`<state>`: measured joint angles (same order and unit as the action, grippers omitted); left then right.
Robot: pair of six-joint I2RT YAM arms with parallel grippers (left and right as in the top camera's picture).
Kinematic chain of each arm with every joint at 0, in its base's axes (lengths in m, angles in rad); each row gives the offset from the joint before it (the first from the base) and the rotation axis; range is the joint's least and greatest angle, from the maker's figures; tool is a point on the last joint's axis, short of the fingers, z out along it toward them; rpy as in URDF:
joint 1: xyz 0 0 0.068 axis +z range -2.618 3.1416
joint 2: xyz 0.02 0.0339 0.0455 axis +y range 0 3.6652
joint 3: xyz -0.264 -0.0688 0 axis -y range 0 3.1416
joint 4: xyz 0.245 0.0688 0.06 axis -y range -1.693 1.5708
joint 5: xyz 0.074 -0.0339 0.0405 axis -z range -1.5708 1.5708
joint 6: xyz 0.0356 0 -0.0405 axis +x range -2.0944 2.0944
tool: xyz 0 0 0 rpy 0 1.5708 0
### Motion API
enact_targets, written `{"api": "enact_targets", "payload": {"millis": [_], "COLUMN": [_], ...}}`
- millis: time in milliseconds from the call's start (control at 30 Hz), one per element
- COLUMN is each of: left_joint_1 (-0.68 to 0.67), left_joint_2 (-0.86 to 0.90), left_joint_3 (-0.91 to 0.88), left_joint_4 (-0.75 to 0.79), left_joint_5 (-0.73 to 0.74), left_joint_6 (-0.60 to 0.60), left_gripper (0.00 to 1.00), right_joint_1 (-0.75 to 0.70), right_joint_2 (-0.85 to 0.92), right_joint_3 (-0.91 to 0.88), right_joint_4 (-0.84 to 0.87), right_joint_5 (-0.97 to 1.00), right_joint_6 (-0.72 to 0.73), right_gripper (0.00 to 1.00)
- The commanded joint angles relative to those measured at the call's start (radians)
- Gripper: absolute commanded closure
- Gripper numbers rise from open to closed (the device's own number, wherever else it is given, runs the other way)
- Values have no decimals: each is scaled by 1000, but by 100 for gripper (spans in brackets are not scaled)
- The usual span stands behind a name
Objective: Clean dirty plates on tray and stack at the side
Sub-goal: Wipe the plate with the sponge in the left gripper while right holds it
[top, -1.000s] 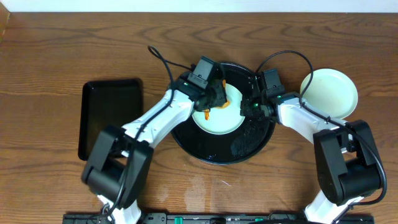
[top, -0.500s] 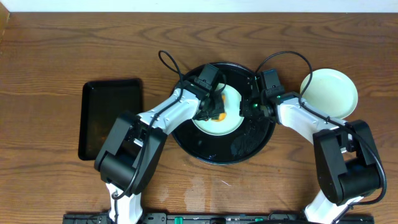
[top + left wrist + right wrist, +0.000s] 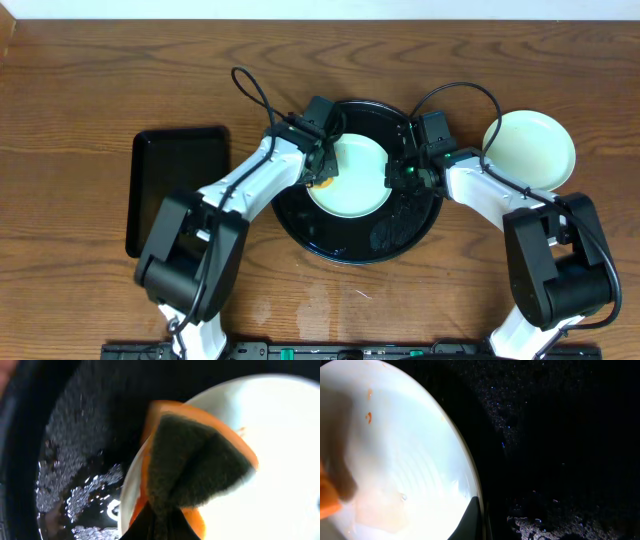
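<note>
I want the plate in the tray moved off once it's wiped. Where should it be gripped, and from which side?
Take the plate by its right rim, coming from the right. It lies flat in the tray, so only the thin raised edge offers a pinch, and the sponge covers its left edge. The right gripper is shut on that rim.

The left gripper (image 3: 321, 168), clamped on the orange sponge with the dark scouring face (image 3: 195, 467), now sits at the 9 o'clock rim of the mint plate (image 3: 355, 180). Half a second earlier it was on the plate's middle. The plate's centre, covered then, now shows pale and bare.
</note>
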<state>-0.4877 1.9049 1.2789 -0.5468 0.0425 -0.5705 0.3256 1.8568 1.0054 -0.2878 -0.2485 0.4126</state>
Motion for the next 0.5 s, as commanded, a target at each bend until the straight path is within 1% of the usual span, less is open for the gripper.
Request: {"api": "enact_targets", "payload": {"millis": [0,133,200,333,467], "left_joint_1": [7,3,-5,-28,-29], "left_joint_2": [-47,-39,-32,0,47], "left_joint_3": [21,17,14,14,14], "left_joint_4": [37,136,183,229,253], "left_joint_5": [53,247,293,294,294], "left_joint_6": [7,-11,-12,-22,-85], "left_gripper": [92,92,92,92,92], "right_joint_1": [9,9,9,9,9], "right_joint_2": [27,27,27,27,27], "right_joint_3": [2,2,2,2,2], "right_joint_4": [-11,-3,1,3,3], "right_joint_5": [13,13,13,12,12], "right_joint_6": [-10,-10,-9,-9,-9], "right_gripper": [99,99,99,99,99]}}
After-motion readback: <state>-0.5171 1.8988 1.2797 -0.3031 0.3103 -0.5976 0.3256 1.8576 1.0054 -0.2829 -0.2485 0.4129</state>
